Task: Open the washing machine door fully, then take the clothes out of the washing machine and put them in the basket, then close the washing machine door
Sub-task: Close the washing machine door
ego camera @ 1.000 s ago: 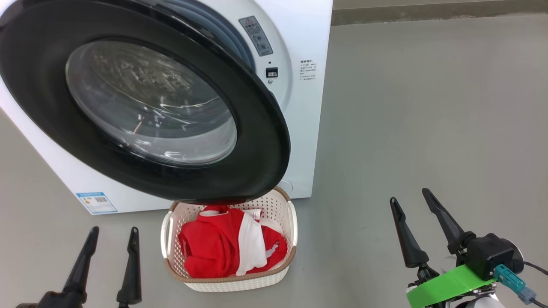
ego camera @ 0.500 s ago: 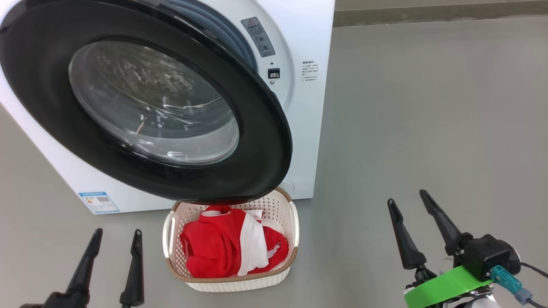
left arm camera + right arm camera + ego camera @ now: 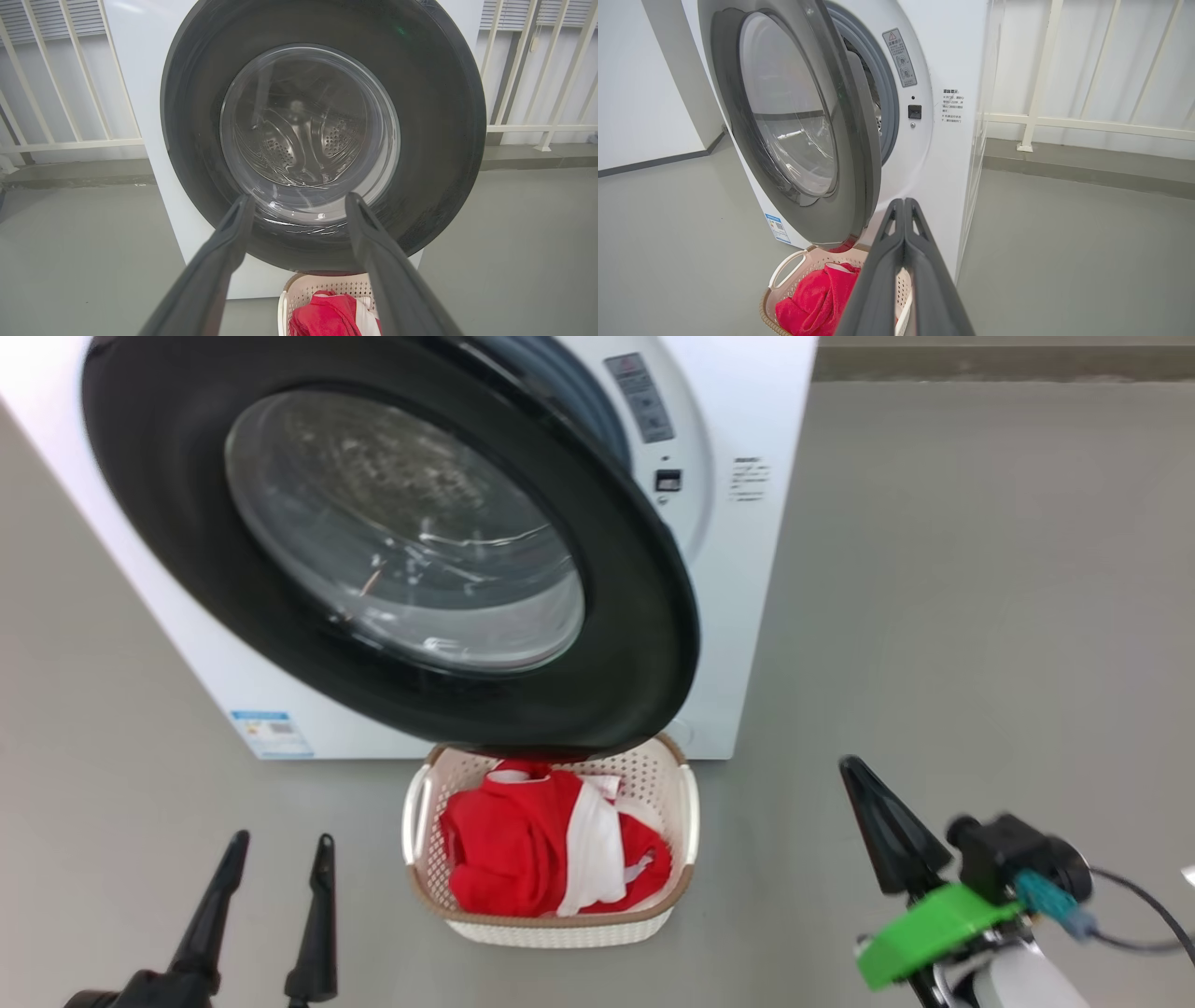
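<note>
Two steps are looking finished: the clothes (image 3: 523,840) are lying in the basket (image 3: 560,933), at six o'clock under the door (image 3: 644,644), which is hanging open. Only closing is remaining. The right gripper (image 3: 903,201) is pressing shut on nothing; the left gripper (image 3: 283,838) is gaping wide, empty.

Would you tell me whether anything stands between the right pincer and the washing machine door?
Nothing visible does: bare floor lies between the shut right pincer and the washing machine door. The basket sits below the door's lower rim, not between them.

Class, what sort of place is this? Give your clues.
Likely a laundry corner, perhaps a balcony: washing machine, basket of red clothes on grey floor, white railings behind.
</note>
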Controlling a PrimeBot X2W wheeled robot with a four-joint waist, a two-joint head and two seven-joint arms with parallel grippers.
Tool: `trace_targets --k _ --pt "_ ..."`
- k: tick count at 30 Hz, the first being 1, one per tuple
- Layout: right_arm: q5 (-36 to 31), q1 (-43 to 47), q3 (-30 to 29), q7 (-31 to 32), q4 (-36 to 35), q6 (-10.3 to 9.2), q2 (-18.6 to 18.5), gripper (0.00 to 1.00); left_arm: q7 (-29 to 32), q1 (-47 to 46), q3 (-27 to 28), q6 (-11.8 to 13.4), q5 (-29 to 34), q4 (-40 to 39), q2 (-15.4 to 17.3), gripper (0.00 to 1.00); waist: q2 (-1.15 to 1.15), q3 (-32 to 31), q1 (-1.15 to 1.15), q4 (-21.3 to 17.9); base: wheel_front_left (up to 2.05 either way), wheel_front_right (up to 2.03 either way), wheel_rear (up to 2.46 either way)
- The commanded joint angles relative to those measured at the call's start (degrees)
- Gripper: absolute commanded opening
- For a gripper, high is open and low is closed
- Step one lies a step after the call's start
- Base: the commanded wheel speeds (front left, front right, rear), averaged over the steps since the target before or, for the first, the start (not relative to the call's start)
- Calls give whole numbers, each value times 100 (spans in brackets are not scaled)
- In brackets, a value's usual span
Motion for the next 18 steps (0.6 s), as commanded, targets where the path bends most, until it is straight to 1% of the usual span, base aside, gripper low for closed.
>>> trace_targets --k 1,7,11,18 --pt "109 -302 177 -37 -72 26 -32 0 -69 -275 169 -57 33 -160 32 100 0 110 0 159 0 0 0" --pt "324 -1130 621 -37 458 26 -30 0 -69 -420 133 -108 15 -151 -40 100 0 364 0 414 0 0 0" --pt "440 -1649 942 -37 784 26 -100 0 -69 -531 79 -144 27 -147 -78 100 0 550 0 576 0 0 0" --pt "630 -2403 1225 -37 1152 26 -238 0 -69 -731 35 -182 16 -179 -148 100 0 991 0 886 0 0 0"
